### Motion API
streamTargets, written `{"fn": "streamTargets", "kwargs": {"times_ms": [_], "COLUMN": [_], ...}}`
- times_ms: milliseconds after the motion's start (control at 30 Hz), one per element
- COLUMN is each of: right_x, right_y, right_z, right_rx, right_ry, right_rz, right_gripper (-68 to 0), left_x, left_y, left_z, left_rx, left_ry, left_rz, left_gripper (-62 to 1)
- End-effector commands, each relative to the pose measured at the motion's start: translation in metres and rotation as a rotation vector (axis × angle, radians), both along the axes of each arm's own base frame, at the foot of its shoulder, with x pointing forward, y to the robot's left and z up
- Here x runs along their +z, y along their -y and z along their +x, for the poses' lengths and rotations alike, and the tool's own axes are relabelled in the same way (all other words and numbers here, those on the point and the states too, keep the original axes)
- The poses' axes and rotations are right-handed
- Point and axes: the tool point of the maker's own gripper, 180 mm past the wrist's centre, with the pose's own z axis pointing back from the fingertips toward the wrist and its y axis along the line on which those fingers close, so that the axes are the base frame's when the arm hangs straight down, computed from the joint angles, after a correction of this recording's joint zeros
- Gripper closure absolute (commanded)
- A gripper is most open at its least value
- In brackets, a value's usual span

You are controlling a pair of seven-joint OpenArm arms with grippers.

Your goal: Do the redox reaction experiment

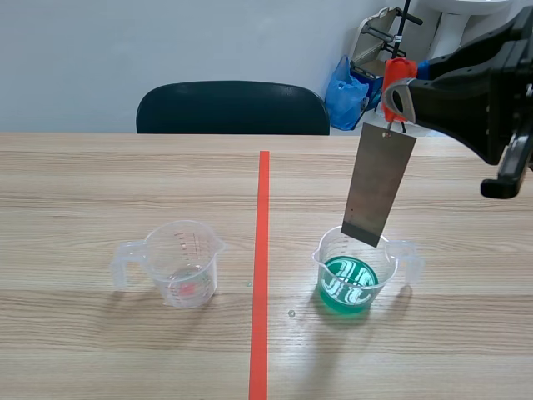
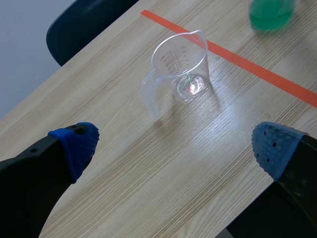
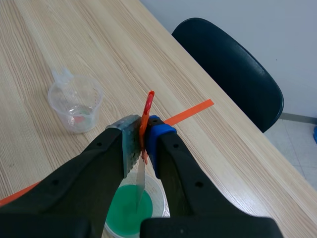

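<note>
My right gripper (image 1: 398, 93) (image 3: 142, 141) is raised and shut on an orange-red clip (image 1: 395, 79) (image 3: 146, 119). From the clip hangs a grey metal sheet (image 1: 378, 183) (image 3: 140, 186). The sheet's lower edge reaches the rim of a clear beaker of green liquid (image 1: 356, 271) (image 3: 133, 210), right of the tape line. A second clear beaker (image 1: 179, 262) (image 2: 181, 69) (image 3: 77, 101), nearly empty with a reddish spot at its bottom, stands left of the line. My left gripper (image 2: 173, 148) hangs open above the table, the clear beaker ahead of it; the scene view does not show it.
A dark chair (image 1: 233, 108) (image 3: 230, 69) stands at the table's far edge. A blue bag (image 1: 346, 92) and a stand lie on the floor behind. An orange-red tape line (image 1: 261, 267) runs down the table's middle.
</note>
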Motion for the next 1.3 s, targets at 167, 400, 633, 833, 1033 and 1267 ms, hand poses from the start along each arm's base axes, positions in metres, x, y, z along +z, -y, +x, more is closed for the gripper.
{"fn": "streamTargets", "kwargs": {"times_ms": [167, 400, 633, 833, 1033, 1267], "right_x": [0.0118, 0.0118, 0.0118, 0.0118, 0.0119, 0.0118], "right_y": [0.0009, 0.0009, 0.0009, 0.0009, 0.0008, 0.0008], "right_z": [0.0034, 0.0034, 0.0034, 0.0034, 0.0033, 0.0033], "right_rx": [-0.003, -0.003, -0.003, -0.003, -0.002, -0.002], "right_ry": [0.037, 0.037, 0.037, 0.037, 0.038, 0.037], "right_rz": [0.018, 0.019, 0.018, 0.019, 0.019, 0.019], "right_gripper": [-0.6, -0.6, -0.6, -0.6, -0.6, -0.6], "left_x": [0.0057, 0.0057, 0.0057, 0.0061, 0.0079, 0.0033], "left_y": [0.0027, 0.0027, 0.0027, 0.0029, 0.006, 0.0027], "left_z": [0.002, 0.002, 0.002, 0.002, 0.0035, 0.0042], "left_rx": [-0.005, -0.005, -0.005, -0.005, -0.038, -0.053], "left_ry": [0.02, 0.02, 0.02, 0.022, 0.029, 0.008], "left_rz": [-0.014, -0.014, -0.014, -0.015, -0.016, -0.019], "left_gripper": [-62.3, -62.3, -62.3, -62.3, -62.3, -62.3]}}
